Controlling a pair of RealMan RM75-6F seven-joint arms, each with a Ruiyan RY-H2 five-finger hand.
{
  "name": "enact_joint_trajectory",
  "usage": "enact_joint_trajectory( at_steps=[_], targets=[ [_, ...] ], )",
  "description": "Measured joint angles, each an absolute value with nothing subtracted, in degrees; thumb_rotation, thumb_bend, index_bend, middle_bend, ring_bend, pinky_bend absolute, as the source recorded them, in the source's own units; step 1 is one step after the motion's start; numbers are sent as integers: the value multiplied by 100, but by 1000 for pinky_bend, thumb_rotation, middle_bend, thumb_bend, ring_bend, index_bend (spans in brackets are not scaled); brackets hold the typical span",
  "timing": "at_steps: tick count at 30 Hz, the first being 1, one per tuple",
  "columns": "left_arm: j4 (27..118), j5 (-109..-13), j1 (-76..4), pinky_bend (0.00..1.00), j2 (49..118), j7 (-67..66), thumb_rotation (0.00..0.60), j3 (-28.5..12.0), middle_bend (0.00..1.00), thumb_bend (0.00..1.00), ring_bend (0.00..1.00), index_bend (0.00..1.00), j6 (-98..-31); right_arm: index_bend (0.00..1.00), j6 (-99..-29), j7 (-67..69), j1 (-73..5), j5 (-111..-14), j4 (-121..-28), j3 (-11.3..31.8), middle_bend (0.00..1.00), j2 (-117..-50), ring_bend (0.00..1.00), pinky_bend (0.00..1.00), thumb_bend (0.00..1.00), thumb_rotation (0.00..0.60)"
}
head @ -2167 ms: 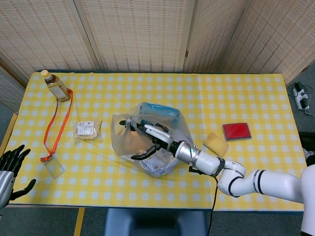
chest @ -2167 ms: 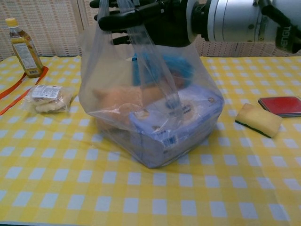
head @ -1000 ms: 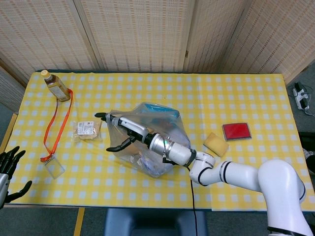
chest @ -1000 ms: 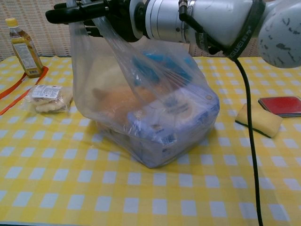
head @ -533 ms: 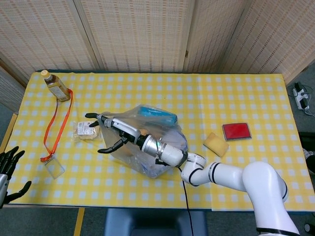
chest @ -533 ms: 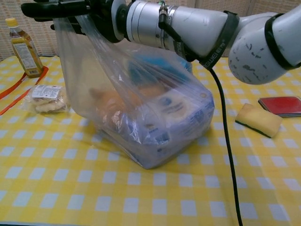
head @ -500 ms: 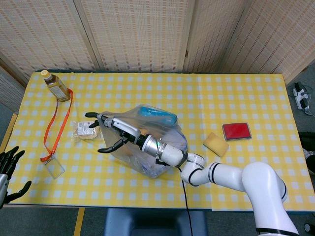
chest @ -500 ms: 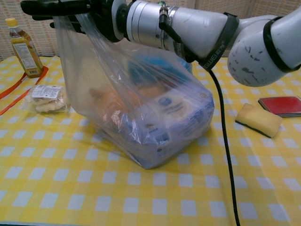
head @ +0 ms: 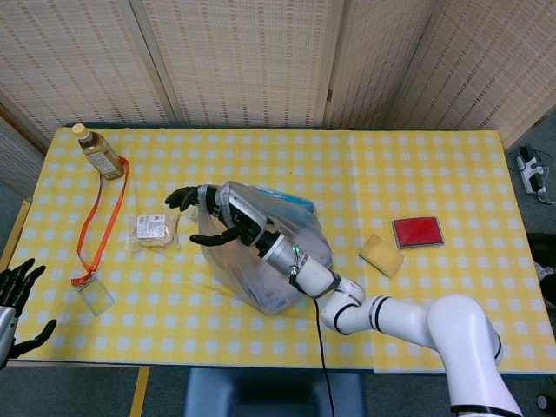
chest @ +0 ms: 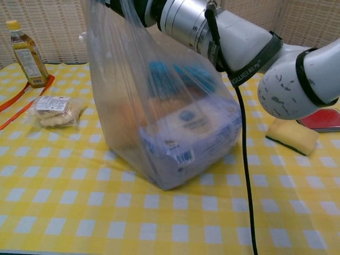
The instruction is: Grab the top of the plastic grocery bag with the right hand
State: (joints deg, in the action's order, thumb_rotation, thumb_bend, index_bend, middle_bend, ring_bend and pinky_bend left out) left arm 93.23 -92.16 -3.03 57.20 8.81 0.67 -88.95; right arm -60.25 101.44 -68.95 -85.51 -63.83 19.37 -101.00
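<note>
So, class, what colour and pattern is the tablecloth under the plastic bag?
Yellow and white checks on the tablecloth, clearest in the chest view.

Even, bright overhead light in both views, soft faint shadows. Chest view soft and slightly hazy, glare streaks on the bag (chest: 159, 106); head view sharper.

The chest view's top edge cuts off the right hand (head: 213, 219), so its grip seems unclear.
</note>
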Motion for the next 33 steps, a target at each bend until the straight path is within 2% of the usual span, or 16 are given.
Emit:
enact_joint_trajectory(
  at_steps=[9,14,19,26,33],
  targets=[
    [9332,-9253,-302,0,5725,851,600,80,33,346,16,0,-8896,644,-5670,10897,-6530,-7789,-7056,2400,545,-9813,554,467,246,600],
    [9335,-9267,-302,0,5728,838,600,84,33,346,16,0,-8897,782,-5500,10806,-6370,-7398,-7334,2616,690,-9698,706,637,487,600],
    [9335,-9282,-303,0,5733,823,600,89,33,346,16,0,-8896,775,-5308,10390,-6187,-7094,-7793,2789,708,-9517,806,761,522,600],
    [9342,-9277,-328,0,5747,781,600,93,33,346,16,0,-8839,723,-5126,9994,-5936,-6898,-8574,3048,707,-9117,828,781,524,600],
    [9370,-9252,-353,0,5763,710,600,94,33,346,16,0,-8775,720,-5143,9720,-5697,-6839,-9582,3595,702,-8543,827,781,524,600]
  ],
)
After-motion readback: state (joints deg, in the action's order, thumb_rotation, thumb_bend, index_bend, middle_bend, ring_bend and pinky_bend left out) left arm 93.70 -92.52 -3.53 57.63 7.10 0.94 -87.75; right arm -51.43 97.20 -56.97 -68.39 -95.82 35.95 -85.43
